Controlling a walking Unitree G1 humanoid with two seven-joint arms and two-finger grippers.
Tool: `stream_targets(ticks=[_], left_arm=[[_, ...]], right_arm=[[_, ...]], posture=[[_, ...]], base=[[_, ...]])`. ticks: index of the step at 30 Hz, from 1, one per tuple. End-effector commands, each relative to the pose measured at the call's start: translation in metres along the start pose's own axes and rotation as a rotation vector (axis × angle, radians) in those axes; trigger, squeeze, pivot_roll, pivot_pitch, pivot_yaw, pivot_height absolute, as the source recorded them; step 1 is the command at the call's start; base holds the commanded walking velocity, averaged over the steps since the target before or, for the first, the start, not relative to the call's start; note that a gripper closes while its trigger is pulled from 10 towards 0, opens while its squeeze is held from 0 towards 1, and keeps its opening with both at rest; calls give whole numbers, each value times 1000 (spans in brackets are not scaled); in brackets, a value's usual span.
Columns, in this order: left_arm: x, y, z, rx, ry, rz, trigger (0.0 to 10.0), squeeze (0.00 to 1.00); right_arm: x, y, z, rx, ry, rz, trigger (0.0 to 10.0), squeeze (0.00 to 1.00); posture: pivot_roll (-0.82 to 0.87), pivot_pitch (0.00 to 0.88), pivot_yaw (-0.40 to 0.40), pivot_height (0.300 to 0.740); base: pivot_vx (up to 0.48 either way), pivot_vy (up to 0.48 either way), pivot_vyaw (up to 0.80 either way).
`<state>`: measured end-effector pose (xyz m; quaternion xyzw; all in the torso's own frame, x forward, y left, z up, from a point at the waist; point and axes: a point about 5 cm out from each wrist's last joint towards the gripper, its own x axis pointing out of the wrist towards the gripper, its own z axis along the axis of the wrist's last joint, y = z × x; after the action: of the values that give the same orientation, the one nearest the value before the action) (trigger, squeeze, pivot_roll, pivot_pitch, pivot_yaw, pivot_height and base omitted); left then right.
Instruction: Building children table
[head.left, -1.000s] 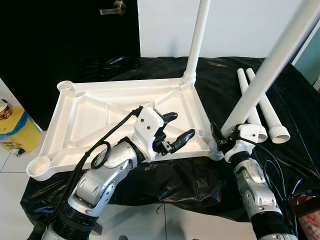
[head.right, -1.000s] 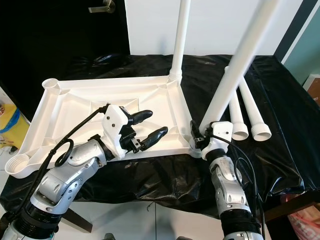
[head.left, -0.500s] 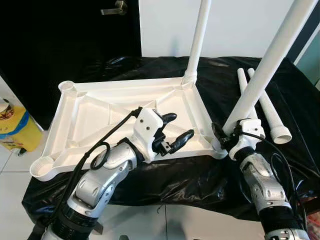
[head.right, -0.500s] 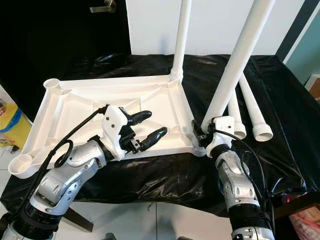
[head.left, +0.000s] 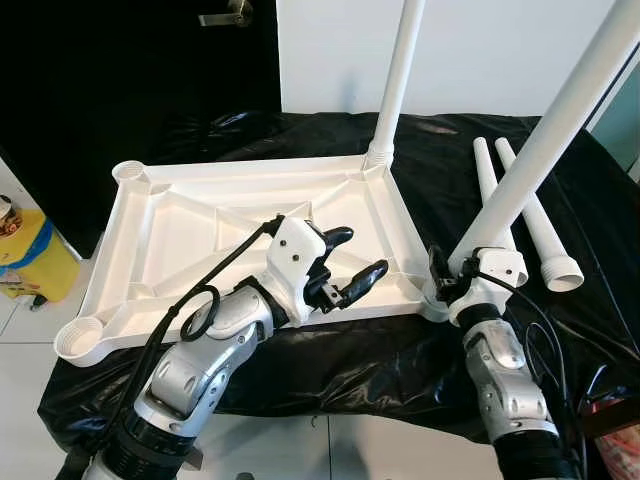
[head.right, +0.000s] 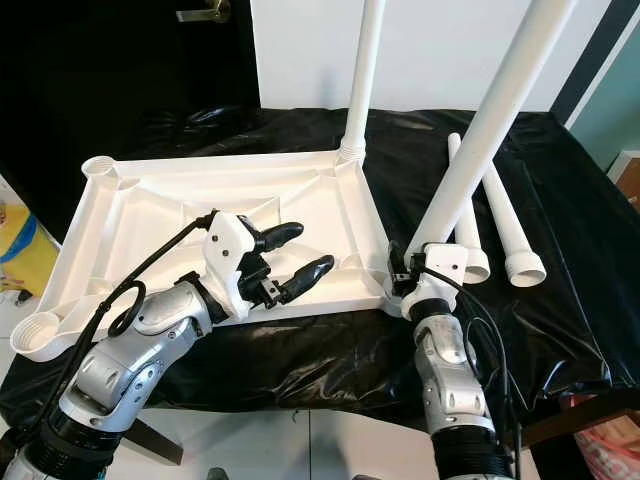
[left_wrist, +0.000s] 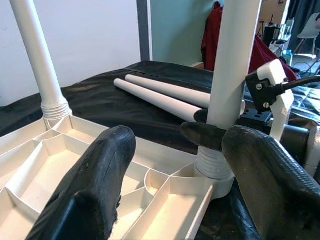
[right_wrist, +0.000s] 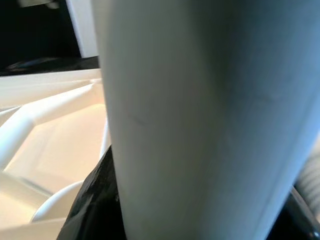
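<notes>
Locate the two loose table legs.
The loose legs lie side by side on the black cloth, on the robot's right, just beyond the leg the right pincer holds.

An indoor room, home or office: a dark door with a metal lever handle (head.left: 228, 16), white tiled floor (head.left: 20, 330), and a tabletop under black plastic sheeting (head.left: 330, 360).

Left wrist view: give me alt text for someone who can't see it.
The left gripper, jaws open, hovers over the upturned white tabletop, facing the right gripper clamped on a leg at its corner socket. Another leg stands behind; two spare legs lie on black cloth.
</notes>
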<state>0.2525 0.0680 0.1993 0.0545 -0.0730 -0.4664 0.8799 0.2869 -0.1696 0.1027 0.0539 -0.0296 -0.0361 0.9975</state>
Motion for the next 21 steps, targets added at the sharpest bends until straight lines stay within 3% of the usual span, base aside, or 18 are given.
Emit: stream_targets(ticks=[1,13,21], left_arm=[[1,-7,2,-1,-2,-100,10000,0],[1,-6,2,-1,-1,-99,10000,0],[1,-6,3,0,-3,-97,10000,0]], right_arm=[[-17,-21,-38,-13,201,-128,10000,0],[-16,-27,-19,-58,82,-358,10000,0],[-17,-26,-15,-73,56,-380,10000,0]], posture=[[9,84,-23,740],[14,87,-26,740],[16,83,-28,740]], base=[[0,0,0],[0,0,0],[0,0,0]])
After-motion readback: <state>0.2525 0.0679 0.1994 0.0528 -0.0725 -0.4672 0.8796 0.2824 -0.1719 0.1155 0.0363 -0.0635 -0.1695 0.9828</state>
